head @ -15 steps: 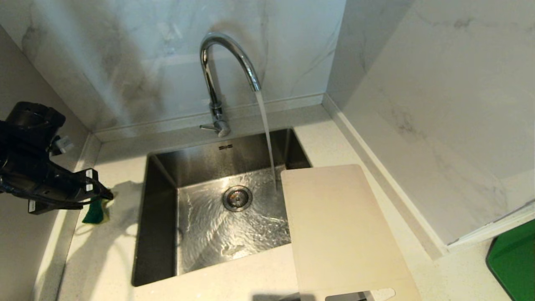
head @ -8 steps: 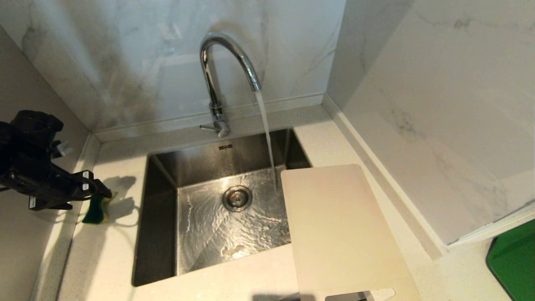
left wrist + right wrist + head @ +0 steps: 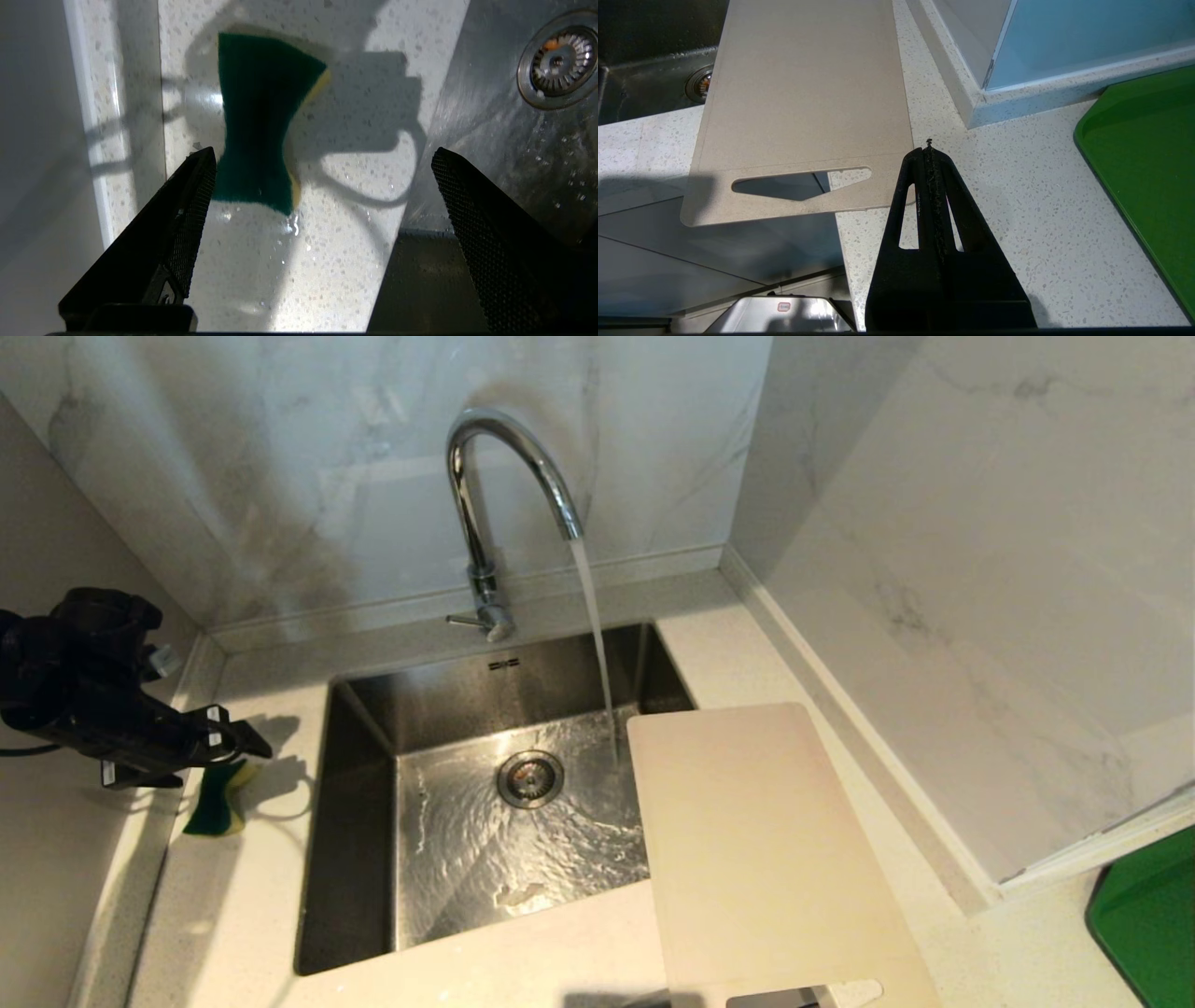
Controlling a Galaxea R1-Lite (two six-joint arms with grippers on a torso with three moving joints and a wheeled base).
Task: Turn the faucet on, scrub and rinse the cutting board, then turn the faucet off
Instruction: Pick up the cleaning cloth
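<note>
Our left pincer (image 3: 322,158) hung wide open over a sponge (image 3: 261,121) while water ran from the faucet (image 3: 495,504).

The green and yellow sponge lay on the counter (image 3: 233,896) by the sink's (image 3: 364,709) left edge, touching neither of our spread fingers (image 3: 187,205). The cutting board (image 3: 756,840) lay along the sink's right edge, its far corner over the basin and its handle end jutting past the counter's front edge. Our right pincer (image 3: 930,151) was closed on nothing, just beside the board's handle end, with a green tray (image 3: 1148,154) at the counter's right edge.
</note>
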